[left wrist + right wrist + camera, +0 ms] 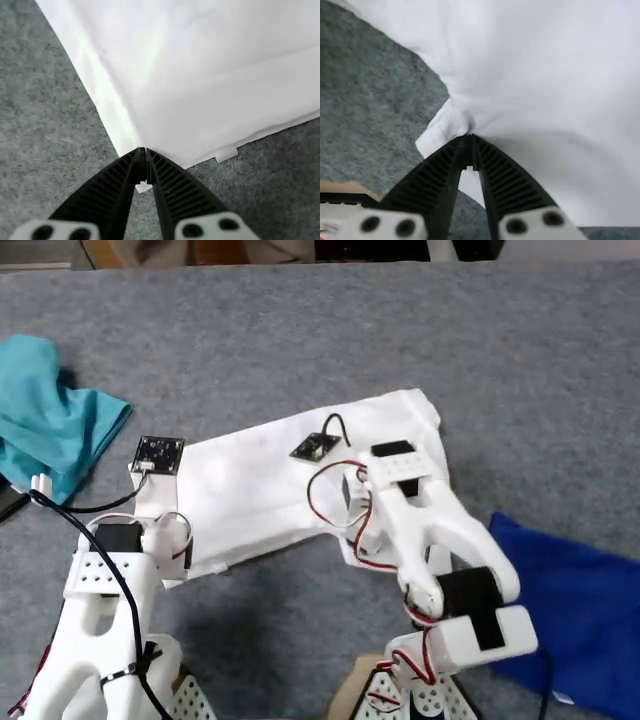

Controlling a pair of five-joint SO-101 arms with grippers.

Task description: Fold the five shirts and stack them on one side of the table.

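The left gripper (145, 152) is closed tight on a corner of the white shirt (250, 490). Its two black fingers (115, 185) meet at the tips, with a scrap of white cloth showing between them. The right gripper (470, 140) is clamped on the same shirt, pinching a small bunched fold at its edge, where the cloth puckers around the tips.

The white shirt lies spread mostly flat in the middle of the table (300, 330). It is longer across than deep, and tilted so that its right end sits farther from the arms than its left. The left arm (105, 590) stands over its near left corner, and the right arm (430, 530) over its near right edge.

A teal shirt (50, 420) lies crumpled at the table's left edge, well apart from the white one. A blue shirt (580, 610) lies at the near right, just beside the right arm and apart from the white shirt. The table top is a grey, carpet-like surface.
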